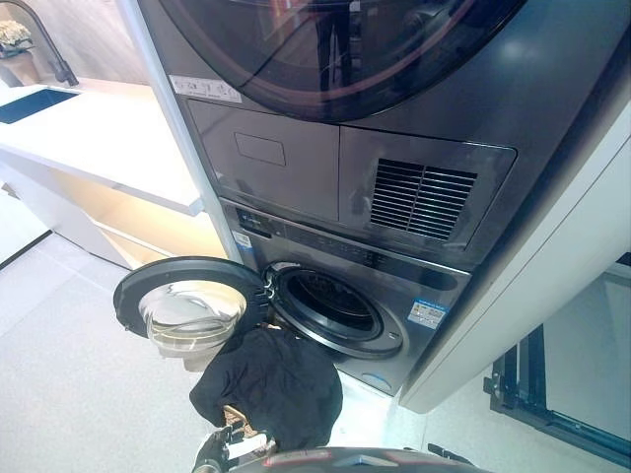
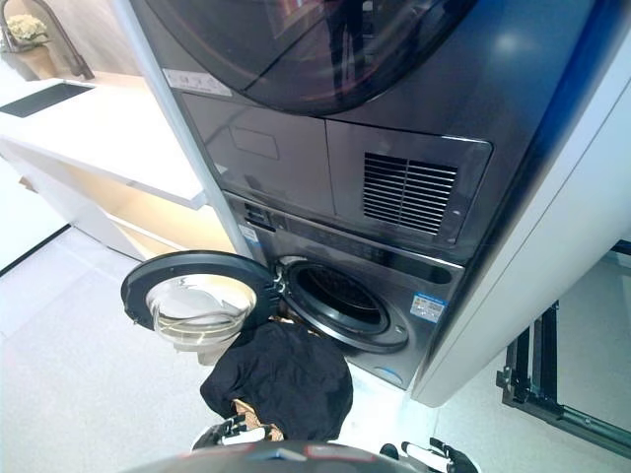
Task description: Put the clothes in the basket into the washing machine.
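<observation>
A black garment (image 1: pixel 271 384) lies heaped in front of the lower washing machine (image 1: pixel 424 286), its top edge just under the open round drum opening (image 1: pixel 330 305). A tan patch (image 1: pixel 237 418) shows under the garment's lower edge; I cannot tell whether it is cloth or a basket. The washer door (image 1: pixel 187 301) is swung wide open to the left. My left hand (image 1: pixel 217 448) shows at the bottom edge, right at the garment's lower left corner. Only a sliver of my right hand (image 2: pixel 436 455) shows at the bottom, apart from the garment.
A dryer (image 1: pixel 394 59) is stacked above the washer. A white counter (image 1: pixel 99 138) with a dark sink (image 1: pixel 30 103) and tap runs along the left. A black metal frame (image 1: pixel 518 389) stands on the floor at right. Pale floor (image 1: pixel 69 384) lies left of the garment.
</observation>
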Tool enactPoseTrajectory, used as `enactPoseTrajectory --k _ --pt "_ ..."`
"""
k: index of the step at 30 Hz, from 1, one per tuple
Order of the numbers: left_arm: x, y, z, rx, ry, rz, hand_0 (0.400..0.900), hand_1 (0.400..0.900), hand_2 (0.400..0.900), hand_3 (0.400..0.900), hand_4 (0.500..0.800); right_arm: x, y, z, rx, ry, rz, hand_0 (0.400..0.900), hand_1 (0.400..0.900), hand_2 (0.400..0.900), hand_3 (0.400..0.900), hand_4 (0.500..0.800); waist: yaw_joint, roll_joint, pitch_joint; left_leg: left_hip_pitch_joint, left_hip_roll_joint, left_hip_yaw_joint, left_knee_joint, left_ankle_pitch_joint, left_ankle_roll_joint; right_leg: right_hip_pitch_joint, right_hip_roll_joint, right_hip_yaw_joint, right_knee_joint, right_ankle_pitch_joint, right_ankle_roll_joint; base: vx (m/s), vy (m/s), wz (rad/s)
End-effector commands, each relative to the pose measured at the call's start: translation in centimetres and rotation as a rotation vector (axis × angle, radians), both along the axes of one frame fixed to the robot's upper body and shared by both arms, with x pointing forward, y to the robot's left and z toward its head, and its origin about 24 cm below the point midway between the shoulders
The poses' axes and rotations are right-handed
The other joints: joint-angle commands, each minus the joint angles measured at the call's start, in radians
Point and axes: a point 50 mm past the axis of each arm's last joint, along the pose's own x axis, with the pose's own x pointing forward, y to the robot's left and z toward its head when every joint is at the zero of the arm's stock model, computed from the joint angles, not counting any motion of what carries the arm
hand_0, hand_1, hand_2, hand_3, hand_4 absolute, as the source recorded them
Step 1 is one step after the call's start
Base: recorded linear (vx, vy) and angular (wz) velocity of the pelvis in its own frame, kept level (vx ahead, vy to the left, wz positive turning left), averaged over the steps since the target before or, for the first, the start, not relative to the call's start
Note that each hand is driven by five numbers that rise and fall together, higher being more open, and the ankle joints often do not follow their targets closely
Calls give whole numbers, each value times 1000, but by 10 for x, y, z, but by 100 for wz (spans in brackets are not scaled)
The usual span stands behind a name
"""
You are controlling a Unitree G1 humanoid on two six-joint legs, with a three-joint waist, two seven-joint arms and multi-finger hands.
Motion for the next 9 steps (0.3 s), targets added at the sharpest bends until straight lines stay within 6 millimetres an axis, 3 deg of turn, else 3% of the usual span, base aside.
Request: enactPoseTrajectory --k 1,9 --pt "25 21 8 35 -75 4 900 900 900 900 800 20 7 1 11 -61 57 900 900 900 900 800 7 -74 -15 3 -109 19 -12 -4 51 44 -20 47 50 -44 75 8 37 -6" --pt "21 21 7 31 -63 -4 900 900 900 900 800 14 12 -1 31 -38 63 900 900 900 900 800 6 -74 -25 25 -113 31 -12 -18 58 61 -26 64 48 -44 78 3 7 -2"
